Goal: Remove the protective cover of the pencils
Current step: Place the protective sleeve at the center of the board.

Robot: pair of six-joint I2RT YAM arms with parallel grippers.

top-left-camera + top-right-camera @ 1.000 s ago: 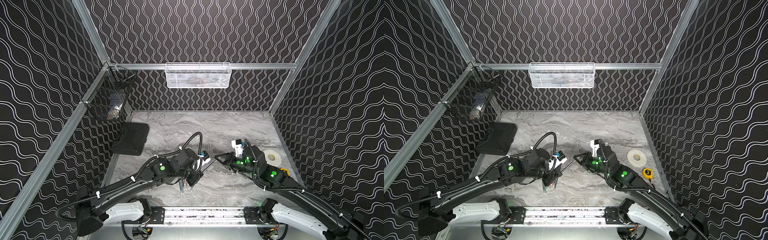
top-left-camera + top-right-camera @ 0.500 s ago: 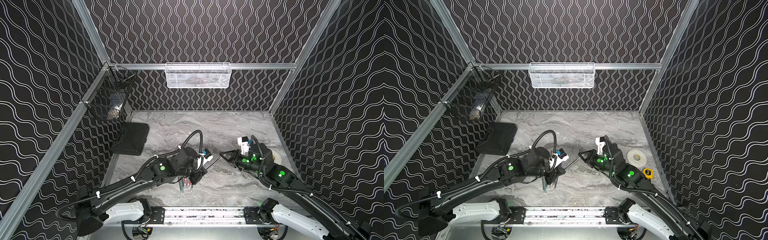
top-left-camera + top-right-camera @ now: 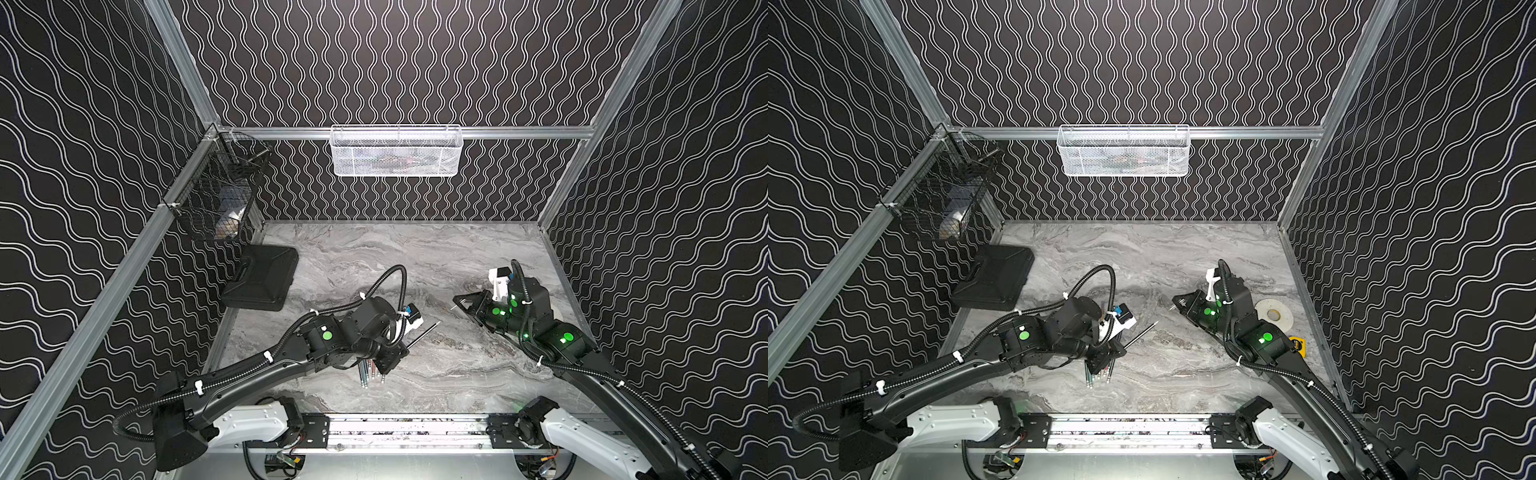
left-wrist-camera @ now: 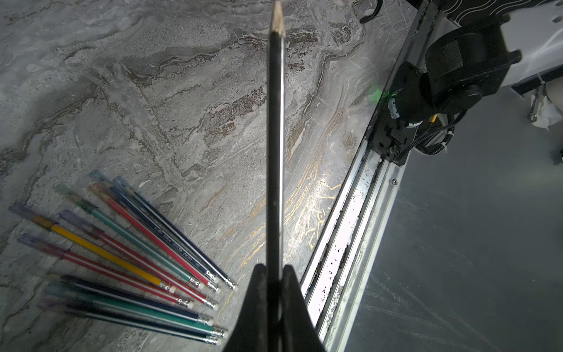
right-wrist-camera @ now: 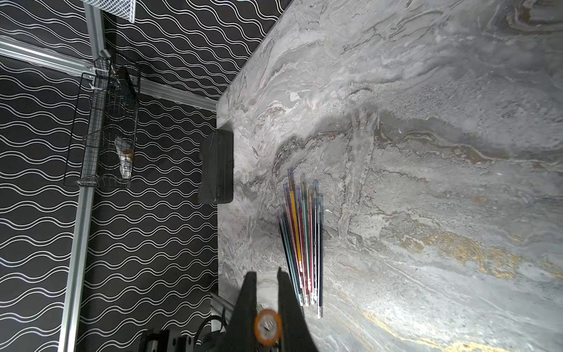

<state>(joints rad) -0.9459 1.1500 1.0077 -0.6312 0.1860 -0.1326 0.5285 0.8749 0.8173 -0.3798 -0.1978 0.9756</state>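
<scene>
Pencil (image 4: 275, 152) tight in left hand (image 4: 274, 268), orange cap (image 5: 267, 326) tight in right hand (image 5: 265, 271); loose pencils (image 4: 137, 253) nearby, black case (image 3: 262, 278) aside

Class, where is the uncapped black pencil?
Left wrist view: the uncapped black pencil is clamped in the left end effector, above the table near the fanned pencils.

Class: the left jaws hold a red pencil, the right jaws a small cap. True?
No: the left wrist view shows the left jaws' pencil is black, not red. The right jaws do hold a small cap.
</scene>
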